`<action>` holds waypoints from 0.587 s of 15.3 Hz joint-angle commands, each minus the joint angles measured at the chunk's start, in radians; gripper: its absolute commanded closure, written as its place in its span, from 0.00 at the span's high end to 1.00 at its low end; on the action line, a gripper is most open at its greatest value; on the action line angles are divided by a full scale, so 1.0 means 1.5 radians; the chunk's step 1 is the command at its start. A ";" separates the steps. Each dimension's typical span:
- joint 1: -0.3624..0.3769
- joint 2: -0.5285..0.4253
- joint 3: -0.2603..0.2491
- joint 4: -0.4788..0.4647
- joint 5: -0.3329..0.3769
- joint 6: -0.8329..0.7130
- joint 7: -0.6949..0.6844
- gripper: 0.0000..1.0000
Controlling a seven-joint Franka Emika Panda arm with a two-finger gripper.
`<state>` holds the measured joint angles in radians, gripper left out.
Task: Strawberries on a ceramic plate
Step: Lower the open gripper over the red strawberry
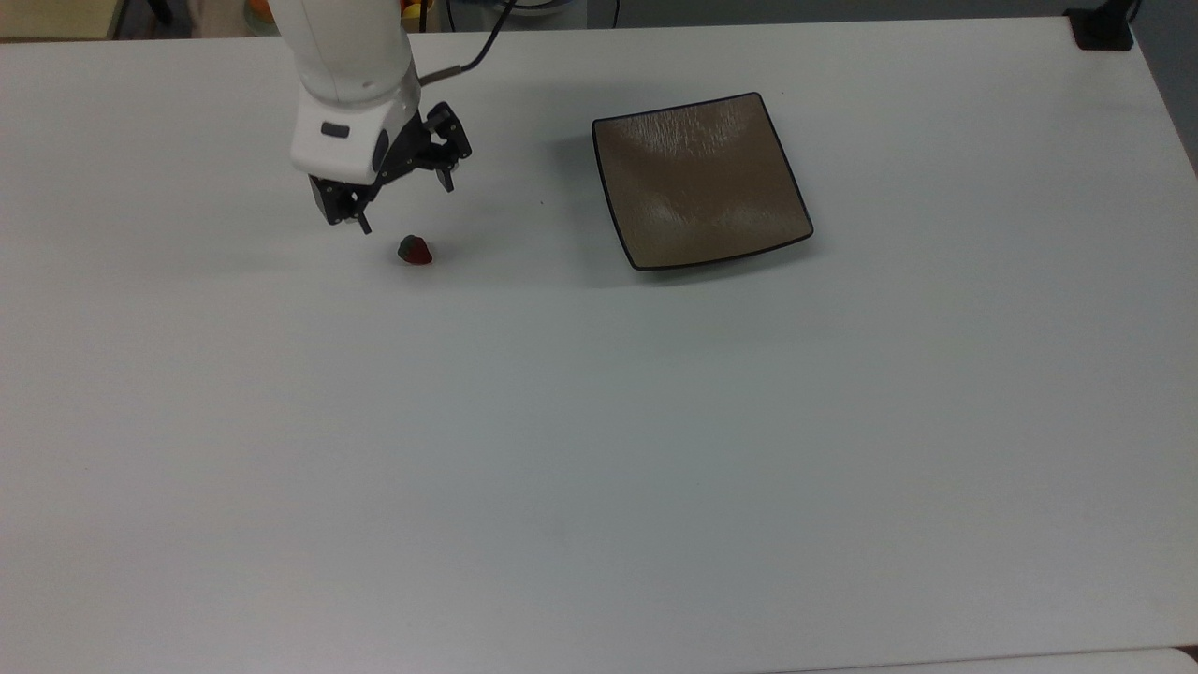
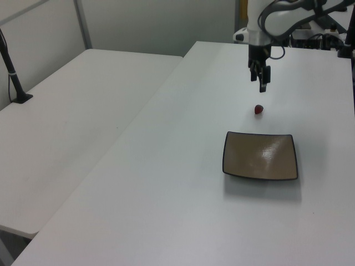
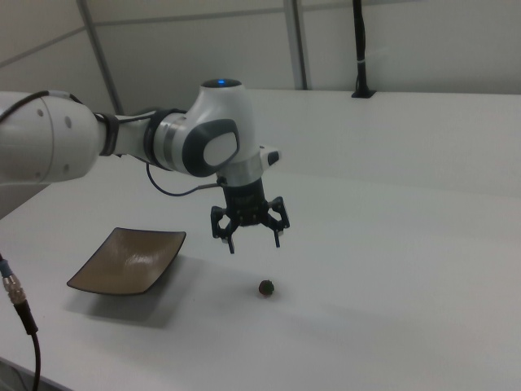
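Red strawberry [image 1: 416,250] lies on white table [image 1: 599,468], well apart from plate [image 1: 702,183] | gripper [image 1: 404,204] spread wide, empty, above berry | nothing grasped yet; pick-up and placing remain

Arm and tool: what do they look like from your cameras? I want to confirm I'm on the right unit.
The arm is glossy white with rounded shells and grey joint sections; one joint cap carries a small blue light. A thin black cable loops along it near the wrist. The tool is black, with two slim black fingers under a white wrist housing that has a dark oval mark in the top view.
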<state>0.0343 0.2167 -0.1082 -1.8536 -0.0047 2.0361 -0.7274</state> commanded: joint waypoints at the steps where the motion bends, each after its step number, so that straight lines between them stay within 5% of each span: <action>1: -0.001 0.008 -0.002 -0.019 -0.022 0.019 -0.009 1.00; 4: -0.001 0.023 -0.002 -0.027 -0.040 0.037 -0.009 0.98; 9: -0.001 0.024 -0.002 -0.082 -0.041 0.125 -0.009 0.74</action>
<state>0.0307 0.2703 -0.1081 -1.9135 -0.0500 2.1439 -0.7275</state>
